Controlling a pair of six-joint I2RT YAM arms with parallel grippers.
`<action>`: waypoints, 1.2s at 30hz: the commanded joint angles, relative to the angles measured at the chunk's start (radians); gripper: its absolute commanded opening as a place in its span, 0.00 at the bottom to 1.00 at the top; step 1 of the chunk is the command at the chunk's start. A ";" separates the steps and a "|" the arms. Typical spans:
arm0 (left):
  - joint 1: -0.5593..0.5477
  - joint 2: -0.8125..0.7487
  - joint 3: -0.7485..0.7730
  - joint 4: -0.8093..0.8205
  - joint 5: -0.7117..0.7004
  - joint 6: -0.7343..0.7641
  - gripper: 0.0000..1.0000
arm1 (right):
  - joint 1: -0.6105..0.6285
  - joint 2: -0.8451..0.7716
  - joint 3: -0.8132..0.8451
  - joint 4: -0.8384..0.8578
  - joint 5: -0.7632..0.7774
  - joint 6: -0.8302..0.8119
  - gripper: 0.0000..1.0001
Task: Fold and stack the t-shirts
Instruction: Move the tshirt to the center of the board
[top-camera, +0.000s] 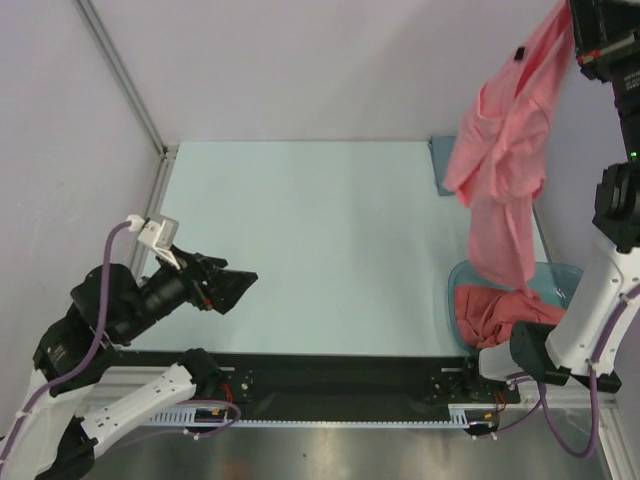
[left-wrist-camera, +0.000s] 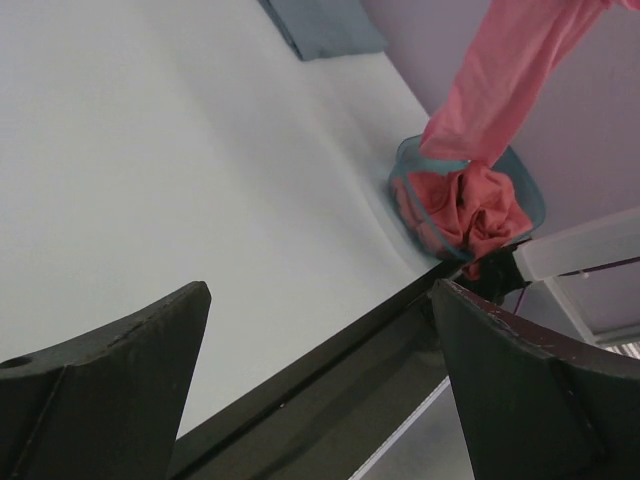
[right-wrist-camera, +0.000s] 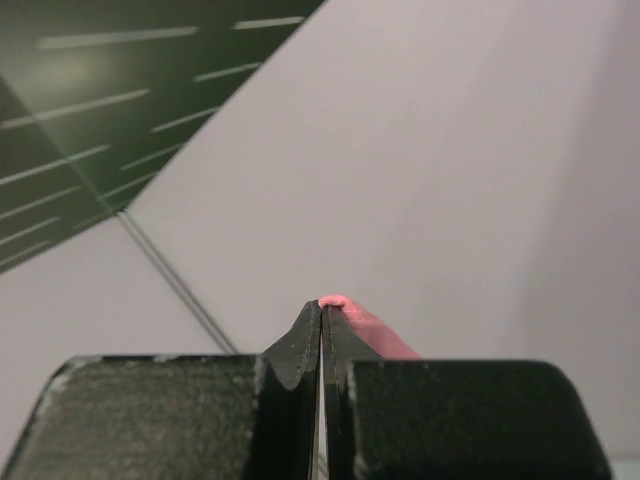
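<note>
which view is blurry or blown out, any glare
Top external: even soft light, hanging t-shirt crisp. Left wrist: table washed nearly white, left pincer dark and soft-edged up close. Right wrist: shut right pincer fairly sharp, pale streaks across the dark panel upper left.

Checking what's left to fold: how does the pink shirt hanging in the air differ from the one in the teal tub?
The hanging t-shirt is held high, pinched in the shut right claw; the crumpled t-shirt lies in the teal tub, gripped by nothing. The hanging t-shirt drapes long; the crumpled t-shirt is bunched in a heap. Both are plain salmon pink and unfolded.
</note>
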 joint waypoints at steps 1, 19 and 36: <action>-0.005 -0.019 0.057 0.002 -0.036 -0.073 0.99 | 0.004 0.027 0.080 0.321 -0.077 0.211 0.00; -0.007 0.030 0.201 -0.031 -0.169 -0.015 0.98 | 0.199 0.012 -0.079 0.351 -0.177 0.256 0.00; -0.005 0.053 0.422 -0.260 -0.349 -0.032 0.92 | 1.089 0.306 -0.850 0.539 0.088 0.046 0.09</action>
